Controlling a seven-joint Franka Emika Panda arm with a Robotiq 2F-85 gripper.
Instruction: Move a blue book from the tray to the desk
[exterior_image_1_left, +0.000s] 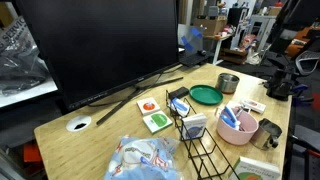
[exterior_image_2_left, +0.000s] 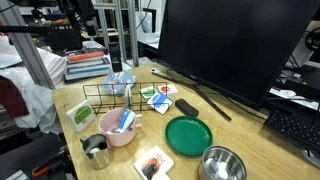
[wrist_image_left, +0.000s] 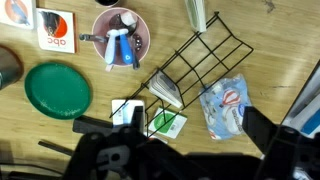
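Hand (wrist_image_left: 172, 138) shows in wrist view, at bottom edge, and in exterior view 2, at top left: dark fingers spread wide, nothing between them, high over worktop (exterior_image_1_left: 108, 128).

Blue book (exterior_image_1_left: 179, 101) stands in tray (exterior_image_1_left: 207, 152), at tray end nearest green plate (exterior_image_1_left: 205, 95). From above it is edge-on and pale (colour unreadable there).

All views show the blue-handled things inside pink bowl (wrist_image_left: 121, 35), near tray. Cards (wrist_image_left: 166, 125) lie just beside tray's book end, plastic bag (wrist_image_left: 225, 105) beside its long side.

Monitor (exterior_image_2_left: 235, 45) and cable hole (exterior_image_1_left: 78, 125) show only in exterior views.
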